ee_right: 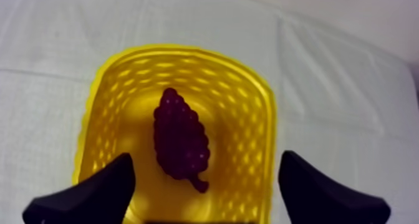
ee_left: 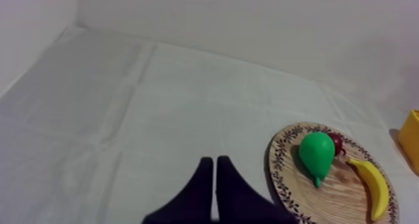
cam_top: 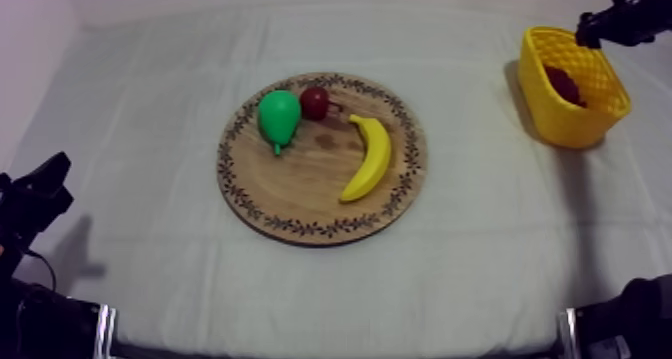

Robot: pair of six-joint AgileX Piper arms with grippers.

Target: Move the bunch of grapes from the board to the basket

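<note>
Hovering with right gripper (ee_right: 206, 176) over basket (ee_right: 255, 108) at two o'clock from board (cam_top: 300, 203), spread wide, gripping nothing. Inside, on basket floor: grapes (ee_right: 179, 139). Left gripper (ee_left: 215, 167) at board's eight o'clock, closed to a narrow wedge, empty. On board: pear (cam_top: 279, 116) at ten, banana (cam_top: 370, 158) at three.

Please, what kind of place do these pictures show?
Probably a robot practice bench, not a home: a plain cloth-covered table, toy fruit like the banana on a round wooden board, and a yellow basket holding the bunch of grapes.
</note>
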